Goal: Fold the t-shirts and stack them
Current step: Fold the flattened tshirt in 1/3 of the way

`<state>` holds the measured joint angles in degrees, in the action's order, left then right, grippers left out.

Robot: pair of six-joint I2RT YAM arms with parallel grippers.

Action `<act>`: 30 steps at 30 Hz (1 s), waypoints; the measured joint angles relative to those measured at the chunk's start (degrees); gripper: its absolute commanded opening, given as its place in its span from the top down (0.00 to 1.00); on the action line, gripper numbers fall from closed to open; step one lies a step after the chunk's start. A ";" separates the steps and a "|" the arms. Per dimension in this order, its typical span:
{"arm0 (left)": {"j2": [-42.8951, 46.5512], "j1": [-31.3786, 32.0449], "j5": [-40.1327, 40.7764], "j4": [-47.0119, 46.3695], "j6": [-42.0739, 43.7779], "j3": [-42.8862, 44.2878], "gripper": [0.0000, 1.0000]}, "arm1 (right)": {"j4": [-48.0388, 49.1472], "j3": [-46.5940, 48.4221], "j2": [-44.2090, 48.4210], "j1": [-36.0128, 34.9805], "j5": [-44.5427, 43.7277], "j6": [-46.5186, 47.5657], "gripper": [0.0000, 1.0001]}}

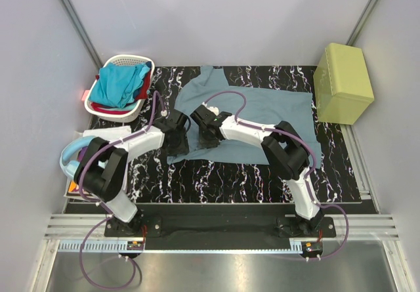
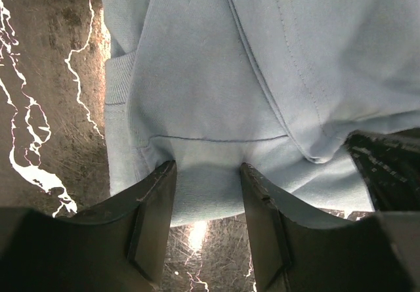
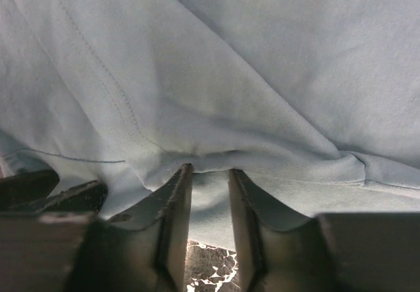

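The grey-blue t-shirt (image 1: 262,115) lies spread on the black marbled mat (image 1: 249,174). Both grippers work its bunched left part. My left gripper (image 1: 178,129) (image 2: 207,166) is half open, and its fingers (image 2: 154,207) straddle the shirt's lower edge (image 2: 210,193), which lies flat between them. My right gripper (image 1: 205,129) (image 3: 210,169) stands just to the right of it, jaws only narrowly apart. A fold of the shirt (image 3: 210,200) sits in that gap and puckers at the tips. The turquoise t-shirt (image 1: 118,85) and the red t-shirt (image 1: 146,85) lie heaped in the basket.
A white laundry basket (image 1: 125,60) stands at the mat's back left corner. A yellow-green box (image 1: 342,82) sits at the back right. A light blue curved object (image 1: 69,154) lies off the mat's left edge, beside the left arm.
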<state>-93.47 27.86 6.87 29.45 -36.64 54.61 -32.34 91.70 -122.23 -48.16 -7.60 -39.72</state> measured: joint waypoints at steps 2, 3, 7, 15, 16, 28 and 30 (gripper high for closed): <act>0.39 0.00 -0.04 0.00 -0.07 -0.13 0.51 | 0.00 0.00 0.00 0.00 -0.35 -0.17 0.74; 0.66 0.00 -0.04 -0.02 -0.09 -0.26 0.51 | 0.00 0.00 0.00 0.00 -0.48 -0.22 0.75; 1.05 0.00 -0.07 0.04 -0.37 -0.81 0.51 | 0.00 0.00 0.00 0.00 -1.46 -0.48 0.83; 1.05 0.00 -0.07 0.00 -0.52 -0.87 0.51 | -0.02 0.00 0.02 0.00 -3.80 -0.57 1.00; 1.05 0.00 -0.09 0.00 -0.52 -0.87 0.52 | -0.07 0.04 0.02 0.00 -4.04 -0.55 1.00; 1.05 0.33 -0.07 0.00 -0.94 -0.87 0.52 | -1.88 7.41 0.02 0.11 -8.41 1.14 1.00; 1.05 0.39 -0.09 0.00 -0.96 -0.87 0.52 | -2.60 9.22 0.02 0.35 -8.48 1.46 1.00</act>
<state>-92.42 28.25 6.79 29.45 -37.60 53.74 -34.94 100.92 -122.21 -47.81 -16.08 -38.26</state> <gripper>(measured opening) 0.481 0.011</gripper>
